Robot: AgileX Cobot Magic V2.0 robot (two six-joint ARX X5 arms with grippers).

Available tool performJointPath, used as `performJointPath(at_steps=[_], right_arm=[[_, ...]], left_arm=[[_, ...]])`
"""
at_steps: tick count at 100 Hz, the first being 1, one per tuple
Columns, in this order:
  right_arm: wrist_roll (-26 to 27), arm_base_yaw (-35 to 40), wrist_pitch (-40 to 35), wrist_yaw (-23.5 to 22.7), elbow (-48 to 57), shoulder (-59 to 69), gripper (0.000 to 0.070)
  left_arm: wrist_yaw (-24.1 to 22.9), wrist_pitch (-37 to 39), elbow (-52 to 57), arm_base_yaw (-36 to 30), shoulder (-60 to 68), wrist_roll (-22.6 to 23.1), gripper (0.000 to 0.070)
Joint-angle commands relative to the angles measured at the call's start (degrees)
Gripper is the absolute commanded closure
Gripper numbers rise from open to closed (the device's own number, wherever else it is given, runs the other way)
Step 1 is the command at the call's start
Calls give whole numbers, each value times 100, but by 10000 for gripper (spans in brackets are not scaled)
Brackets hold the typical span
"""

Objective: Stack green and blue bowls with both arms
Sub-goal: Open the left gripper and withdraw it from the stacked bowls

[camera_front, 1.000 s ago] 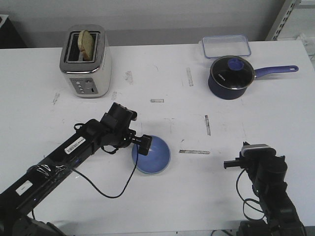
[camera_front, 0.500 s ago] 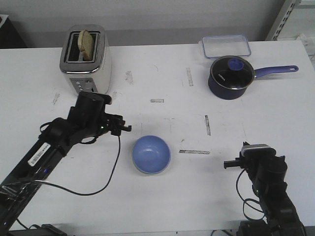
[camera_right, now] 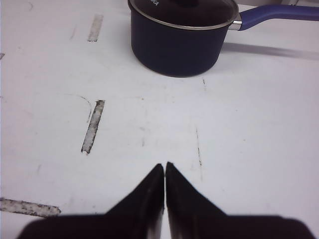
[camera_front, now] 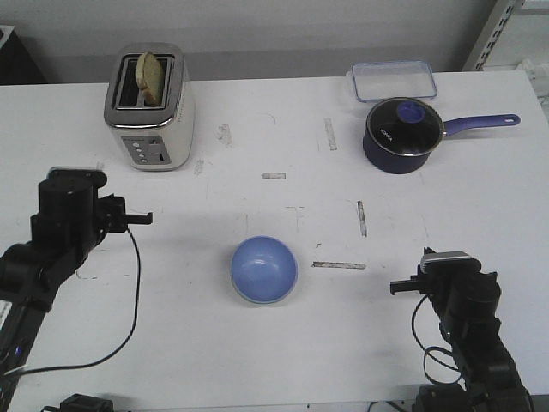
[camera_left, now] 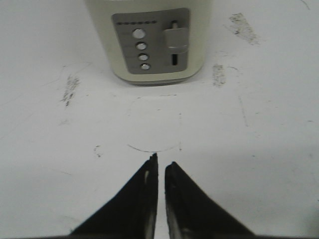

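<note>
While both arms are sitting apart from it, the periwinkle blue round matte bowl (camera_front: 264, 269) is resting on the white table (camera_front: 283, 343), between them and well short of the cream toaster (camera_front: 151, 106). No green bowl is showing separately. The left end effector (camera_left: 161, 165) is nearly clenched, empty; the right end effector (camera_right: 165, 166) is clenched, empty. Judging the stack done, both should be keeping clear.

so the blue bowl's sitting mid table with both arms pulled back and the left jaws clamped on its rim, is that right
Not quite. The left gripper holds nothing: the left wrist view shows its jaws nearly together over bare table, facing the toaster. The blue bowl does sit mid-table, untouched, with both arms pulled back, as the front view shows.
</note>
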Motion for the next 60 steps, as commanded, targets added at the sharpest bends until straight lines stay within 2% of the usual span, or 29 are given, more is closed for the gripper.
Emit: performJointPath(at_steps=[1,15,30,44,60], right_arm=[[-2,4,74,-4,13,20,700],[11,4,72,-2,13,20,700],[13,2,44,-2,13,-22,700],[11,2,-20,-2,13,-310,700],[9,2,-293,-4,7,-905,700]], left_arm=[[-20,435,-527,129,-376,105,700],[-7,1558,-1991,452,-1502,199,700],[24,2330,-3161,669,-2518,378,700],[37,2736,-3947,872,-3296,328,700],[39,2782,-4385,1003,-3788,330,700]])
